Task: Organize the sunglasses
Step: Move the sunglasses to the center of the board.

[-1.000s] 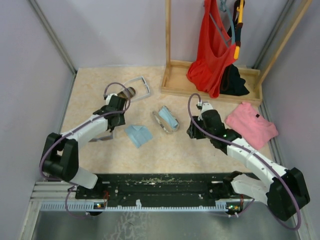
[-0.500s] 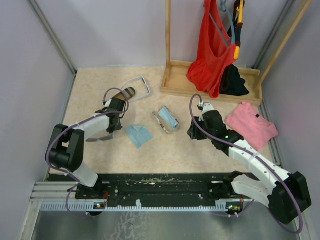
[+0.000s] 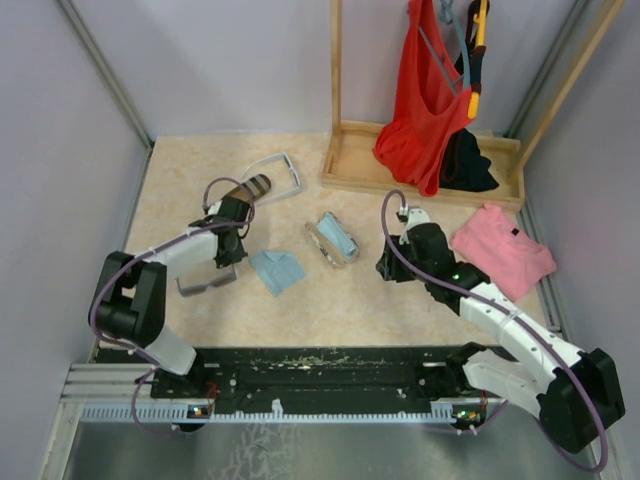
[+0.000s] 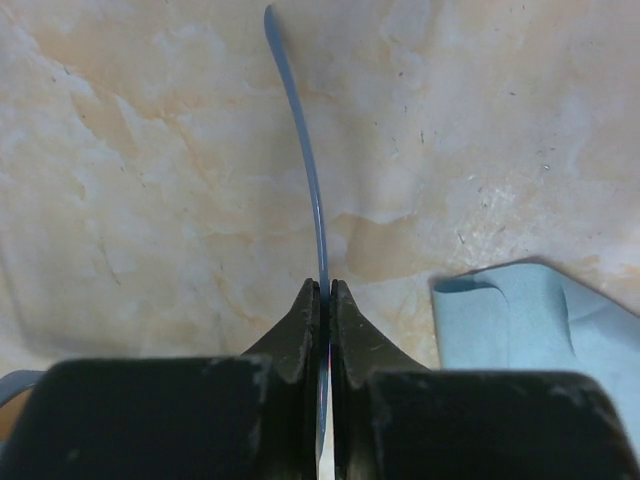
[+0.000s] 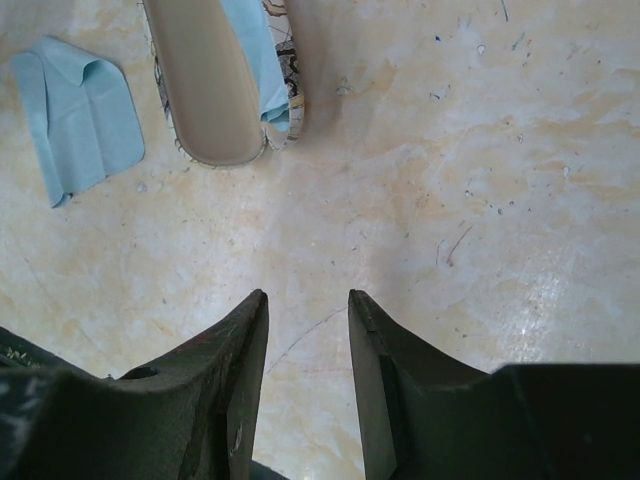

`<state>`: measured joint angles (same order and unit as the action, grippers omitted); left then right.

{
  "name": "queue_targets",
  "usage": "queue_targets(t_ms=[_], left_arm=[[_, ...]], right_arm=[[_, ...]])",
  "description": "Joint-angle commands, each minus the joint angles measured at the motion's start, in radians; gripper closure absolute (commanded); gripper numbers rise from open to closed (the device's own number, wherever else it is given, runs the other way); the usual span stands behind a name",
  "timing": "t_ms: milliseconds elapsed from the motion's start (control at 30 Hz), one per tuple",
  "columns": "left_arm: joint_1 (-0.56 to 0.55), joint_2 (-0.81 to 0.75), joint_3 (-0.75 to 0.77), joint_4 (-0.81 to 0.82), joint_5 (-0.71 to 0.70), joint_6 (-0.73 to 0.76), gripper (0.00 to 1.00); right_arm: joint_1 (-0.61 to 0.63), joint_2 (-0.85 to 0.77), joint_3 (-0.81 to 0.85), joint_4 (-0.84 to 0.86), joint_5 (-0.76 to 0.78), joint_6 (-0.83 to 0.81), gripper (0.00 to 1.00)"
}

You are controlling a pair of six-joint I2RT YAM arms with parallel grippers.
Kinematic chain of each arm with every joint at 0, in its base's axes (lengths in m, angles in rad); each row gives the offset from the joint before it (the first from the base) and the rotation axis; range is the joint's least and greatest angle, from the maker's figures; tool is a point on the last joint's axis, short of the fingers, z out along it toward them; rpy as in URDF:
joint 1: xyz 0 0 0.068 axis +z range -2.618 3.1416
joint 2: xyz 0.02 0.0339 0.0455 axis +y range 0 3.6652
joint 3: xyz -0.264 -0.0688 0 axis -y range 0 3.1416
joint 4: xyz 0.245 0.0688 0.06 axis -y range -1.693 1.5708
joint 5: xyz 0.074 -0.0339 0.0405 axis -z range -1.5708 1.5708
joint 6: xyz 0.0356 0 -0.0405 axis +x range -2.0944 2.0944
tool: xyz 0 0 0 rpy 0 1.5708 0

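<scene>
My left gripper (image 4: 322,300) is squeezed tight on the thin arm (image 4: 305,170) of the pale sunglasses (image 3: 205,283). The arm sticks out from between the two fingers and bends a little over the table (image 4: 150,150). From above, the sunglasses are low on the left side of the table, right by the gripper. I can't tell if they touch the table. A blue cloth (image 4: 530,320) lies flat just to the right of them.

My right gripper (image 5: 308,310) has its jaws apart and holds nothing. It points down at the table. A thin scratch-like line marks the table between the fingers. Farther away lies an open patterned case (image 5: 215,90) with another blue cloth (image 5: 255,40) inside it.
</scene>
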<state>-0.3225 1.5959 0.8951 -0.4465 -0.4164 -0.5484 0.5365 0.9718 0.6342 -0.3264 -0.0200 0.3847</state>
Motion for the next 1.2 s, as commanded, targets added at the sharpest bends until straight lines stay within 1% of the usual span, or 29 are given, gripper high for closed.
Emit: queue_targets(t_ms=[0, 100, 167, 333, 400, 500, 567, 633, 700, 767, 867, 933, 967, 1033, 1167], left_arm=[[0.003, -0.064, 0.015, -0.046, 0.077, -0.136, 0.99], [-0.011, -0.106, 0.005, -0.054, 0.116, -0.242, 0.99], [-0.035, -0.144, -0.001, -0.078, 0.109, -0.343, 0.99], [-0.152, -0.235, -0.016, -0.117, 0.057, -0.611, 0.99], [-0.222, -0.245, 0.001, -0.168, 0.017, -0.742, 0.99], [-0.297, -0.203, 0.053, -0.258, -0.029, -0.941, 0.99], [-0.322, -0.133, 0.119, -0.372, -0.042, -1.050, 0.99], [-0.330, -0.039, 0.203, -0.476, -0.034, -1.124, 0.99], [-0.332, 0.062, 0.304, -0.545, -0.003, -1.157, 0.99], [-0.332, 0.156, 0.371, -0.556, 0.041, -1.141, 0.99], [-0.337, 0.239, 0.422, -0.512, 0.087, -1.107, 0.99], [-0.343, 0.264, 0.441, -0.495, 0.081, -1.102, 0.97], [-0.348, 0.271, 0.452, -0.498, 0.070, -1.106, 0.92], [-0.356, 0.270, 0.465, -0.498, 0.040, -1.103, 0.79], [-0.366, 0.249, 0.473, -0.501, -0.010, -1.108, 0.59]], right_arm=[[0.005, -0.038, -0.001, 0.012, 0.018, -0.013, 0.61], [0.005, -0.046, -0.002, 0.005, 0.023, -0.012, 0.61], [0.005, -0.051, -0.001, 0.002, 0.026, -0.011, 0.61], [0.005, -0.054, -0.002, -0.005, 0.029, -0.003, 0.61], [0.005, -0.057, -0.002, -0.009, 0.032, -0.001, 0.61], [0.005, -0.064, -0.006, -0.012, 0.035, 0.003, 0.61], [0.005, -0.069, -0.007, -0.015, 0.037, 0.005, 0.61], [0.005, -0.073, -0.007, -0.021, 0.036, 0.006, 0.61], [0.005, -0.078, -0.007, -0.025, 0.037, 0.006, 0.61], [0.005, -0.083, -0.007, -0.032, 0.039, 0.007, 0.61], [0.005, -0.095, -0.005, -0.046, 0.045, 0.007, 0.61], [0.005, -0.106, -0.005, -0.057, 0.049, 0.005, 0.61], [0.005, -0.110, -0.005, -0.061, 0.053, 0.005, 0.61], [0.005, -0.118, -0.008, -0.066, 0.055, 0.004, 0.61], [0.005, -0.120, -0.016, -0.064, 0.052, 0.005, 0.61]])
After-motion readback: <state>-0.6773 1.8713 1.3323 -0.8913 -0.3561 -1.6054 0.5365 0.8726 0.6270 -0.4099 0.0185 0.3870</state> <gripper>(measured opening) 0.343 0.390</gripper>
